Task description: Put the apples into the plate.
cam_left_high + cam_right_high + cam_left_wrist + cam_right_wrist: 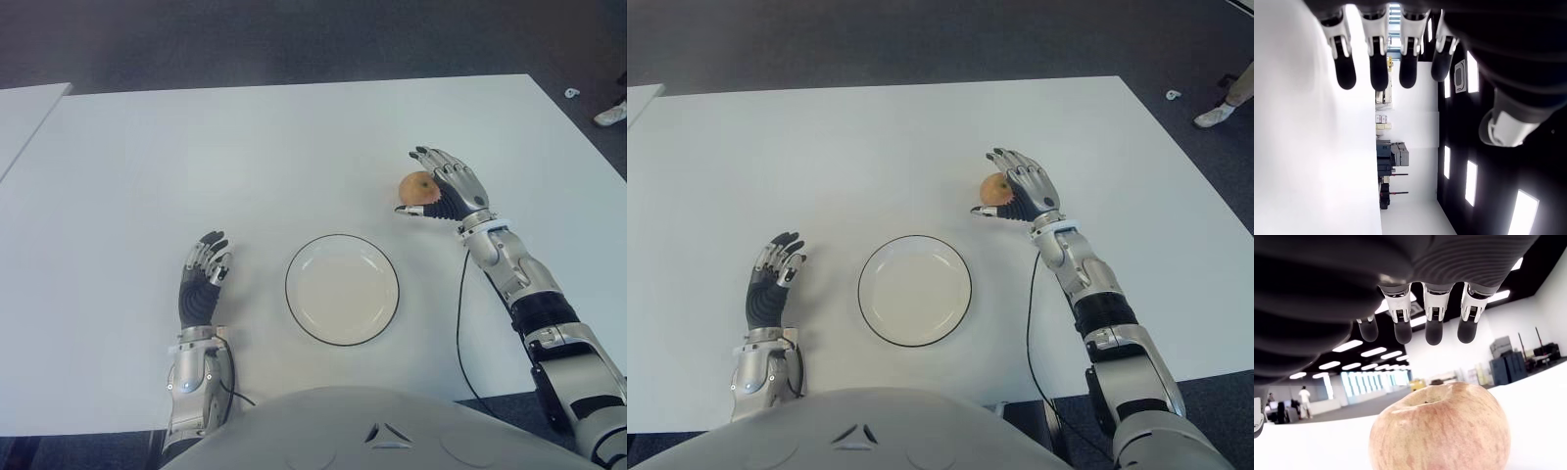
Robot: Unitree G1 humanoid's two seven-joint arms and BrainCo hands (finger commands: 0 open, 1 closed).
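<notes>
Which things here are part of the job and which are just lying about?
Job: apple, on the table; plate, nothing on it; right hand, open beside the apple.
Lying about: left hand, open, left of the plate; table; cable.

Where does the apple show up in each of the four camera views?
Left eye view: apple right of centre, beside the right hand, beyond the plate.
Right eye view: apple just right of centre, by the same hand.
Left wrist view: not in it.
Right wrist view: apple fills the lower middle, under open fingers.
Shared landmark: the white table.

Both hands (203, 279) (446, 186) open, fingers (1432, 328) spread.
</notes>
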